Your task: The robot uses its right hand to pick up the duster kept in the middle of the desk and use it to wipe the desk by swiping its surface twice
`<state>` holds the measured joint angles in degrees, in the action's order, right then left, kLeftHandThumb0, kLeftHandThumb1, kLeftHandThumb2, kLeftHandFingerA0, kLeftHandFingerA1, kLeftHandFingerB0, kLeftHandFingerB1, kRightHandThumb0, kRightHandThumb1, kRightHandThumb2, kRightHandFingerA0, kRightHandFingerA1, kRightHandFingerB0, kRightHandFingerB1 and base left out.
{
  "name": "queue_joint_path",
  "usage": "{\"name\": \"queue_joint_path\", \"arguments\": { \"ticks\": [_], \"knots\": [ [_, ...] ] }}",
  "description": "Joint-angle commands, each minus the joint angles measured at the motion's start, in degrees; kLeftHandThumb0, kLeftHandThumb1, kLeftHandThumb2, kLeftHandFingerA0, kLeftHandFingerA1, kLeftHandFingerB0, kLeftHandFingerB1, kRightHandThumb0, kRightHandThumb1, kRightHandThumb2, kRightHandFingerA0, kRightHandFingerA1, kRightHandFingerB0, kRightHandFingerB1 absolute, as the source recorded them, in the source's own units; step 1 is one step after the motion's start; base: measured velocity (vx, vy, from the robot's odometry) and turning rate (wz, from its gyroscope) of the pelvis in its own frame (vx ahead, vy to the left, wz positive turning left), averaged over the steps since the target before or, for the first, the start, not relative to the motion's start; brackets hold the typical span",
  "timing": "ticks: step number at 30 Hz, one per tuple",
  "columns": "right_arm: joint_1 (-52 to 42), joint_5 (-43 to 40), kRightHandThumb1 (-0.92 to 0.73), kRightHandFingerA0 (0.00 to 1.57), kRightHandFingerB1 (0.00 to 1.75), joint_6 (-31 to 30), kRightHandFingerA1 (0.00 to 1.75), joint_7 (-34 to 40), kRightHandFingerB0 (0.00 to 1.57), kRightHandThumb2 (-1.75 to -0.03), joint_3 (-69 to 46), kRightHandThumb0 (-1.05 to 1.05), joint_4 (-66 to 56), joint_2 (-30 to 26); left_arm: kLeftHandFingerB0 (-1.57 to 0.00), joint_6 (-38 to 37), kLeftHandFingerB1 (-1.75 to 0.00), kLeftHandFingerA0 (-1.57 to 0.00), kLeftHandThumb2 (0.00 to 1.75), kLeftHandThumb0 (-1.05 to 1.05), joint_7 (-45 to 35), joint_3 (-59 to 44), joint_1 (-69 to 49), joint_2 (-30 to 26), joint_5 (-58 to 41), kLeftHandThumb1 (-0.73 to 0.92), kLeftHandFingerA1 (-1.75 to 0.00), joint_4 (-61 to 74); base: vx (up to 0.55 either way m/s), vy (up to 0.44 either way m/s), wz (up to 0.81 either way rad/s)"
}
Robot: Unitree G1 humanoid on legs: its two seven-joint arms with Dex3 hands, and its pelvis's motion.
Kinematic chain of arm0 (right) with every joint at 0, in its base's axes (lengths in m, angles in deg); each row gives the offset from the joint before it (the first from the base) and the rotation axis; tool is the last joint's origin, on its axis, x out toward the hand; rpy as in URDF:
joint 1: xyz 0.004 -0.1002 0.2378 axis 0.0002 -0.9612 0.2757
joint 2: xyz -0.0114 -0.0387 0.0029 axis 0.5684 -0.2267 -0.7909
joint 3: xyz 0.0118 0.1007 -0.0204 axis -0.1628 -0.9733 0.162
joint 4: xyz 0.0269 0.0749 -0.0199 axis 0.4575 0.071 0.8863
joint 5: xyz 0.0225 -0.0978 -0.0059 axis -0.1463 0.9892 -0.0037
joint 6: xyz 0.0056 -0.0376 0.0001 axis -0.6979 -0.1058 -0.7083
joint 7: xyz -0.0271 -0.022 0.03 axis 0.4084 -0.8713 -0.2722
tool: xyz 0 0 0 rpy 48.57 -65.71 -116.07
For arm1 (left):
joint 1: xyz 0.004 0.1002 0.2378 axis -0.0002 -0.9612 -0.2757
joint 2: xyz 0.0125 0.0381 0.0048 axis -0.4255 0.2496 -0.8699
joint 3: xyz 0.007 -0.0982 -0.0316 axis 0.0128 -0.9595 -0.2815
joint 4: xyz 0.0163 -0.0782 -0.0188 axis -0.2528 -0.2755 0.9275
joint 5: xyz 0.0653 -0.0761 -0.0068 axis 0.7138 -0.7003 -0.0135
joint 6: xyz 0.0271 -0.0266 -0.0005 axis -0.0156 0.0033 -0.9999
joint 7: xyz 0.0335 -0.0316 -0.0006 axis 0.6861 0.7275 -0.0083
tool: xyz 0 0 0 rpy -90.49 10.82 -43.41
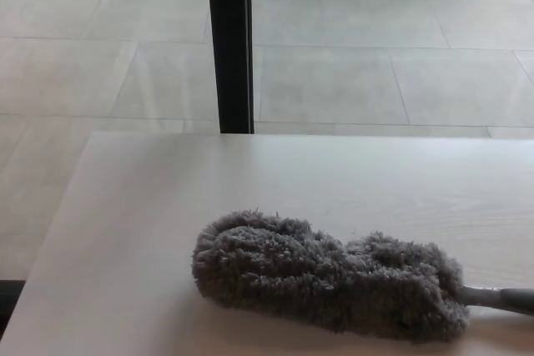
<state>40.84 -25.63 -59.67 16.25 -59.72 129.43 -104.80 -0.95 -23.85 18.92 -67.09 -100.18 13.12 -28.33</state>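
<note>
Grey fluffy microfibre duster (325, 277) lies on the pale wooden worktop (167, 198); neither hand shows, fingers undeterminable. Grasp its grey handle (501, 298) firmly.

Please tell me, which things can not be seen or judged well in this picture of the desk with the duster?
- Duster handle, head view: cut off by the right edge, so its length and end are unknown.
- Both hands: not in view.
- Desk, head view: the near edge and right side run out of the picture.
- Black post, head view: its top is cut off, and its foot is hidden behind the desk.
</note>
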Motion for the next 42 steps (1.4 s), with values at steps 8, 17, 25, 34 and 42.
{"name": "queue_joint_path", "arguments": {
  "ticks": [8,17,25,34,42],
  "knots": [
    [13.34,-20.6,-0.84,0.0,0.05,-4.67,0.17,-4.89,0.0,-1.14,-18.05,-0.94,-15.45,-9.56,-0.32,1.17,-0.4,-0.44,0.67,-0.83,-3.09,-3.16,1.98,-1.17,-4.33,0.92,-0.63,-2.71,0.0,0.0,0.0],
    [26.9,-17.35,-0.8,0.0,0.16,-7.5,0.23,-1.29,0.1,-1.16,-11.66,-0.92,-42.81,-13.88,-0.31,1.0,-0.4,-0.4,0.69,-0.83,-4.23,-2.41,1.8,-1.28,-4.17,0.92,-0.6,-2.42,0.0,0.0,0.0],
    [44.75,1.45,-0.79,0.01,0.08,-1.78,0.11,-4.27,0.09,-1.15,10.32,-1.01,-46.58,-10.77,-0.3,0.5,-0.42,-0.4,0.7,-0.84,-4.91,-1.94,1.41,-1.74,-3.76,0.92,-0.6,-2.34,0.0,0.0,0.0],
    [43.23,11.72,-0.75,0.0,0.13,-4.3,0.03,-6.51,0.11,-1.09,30.53,-1.05,-49.64,-4.85,-0.3,0.3,-0.4,-0.37,0.7,-0.85,-5.98,-2.2,0.99,-1.93,-4.09,0.92,-0.58,-2.63,0.0,0.0,0.01],
    [38.86,21.7,-0.7,0.0,0.2,2.04,0.1,-8.3,0.09,-1.04,46.86,-0.98,-44.04,-4.93,-0.3,0.83,-0.38,-0.38,0.7,-0.87,-5.82,-2.12,0.96,-1.96,-4.06,0.92,-0.57,-2.73,0.0,0.0,0.0]
  ]
}}
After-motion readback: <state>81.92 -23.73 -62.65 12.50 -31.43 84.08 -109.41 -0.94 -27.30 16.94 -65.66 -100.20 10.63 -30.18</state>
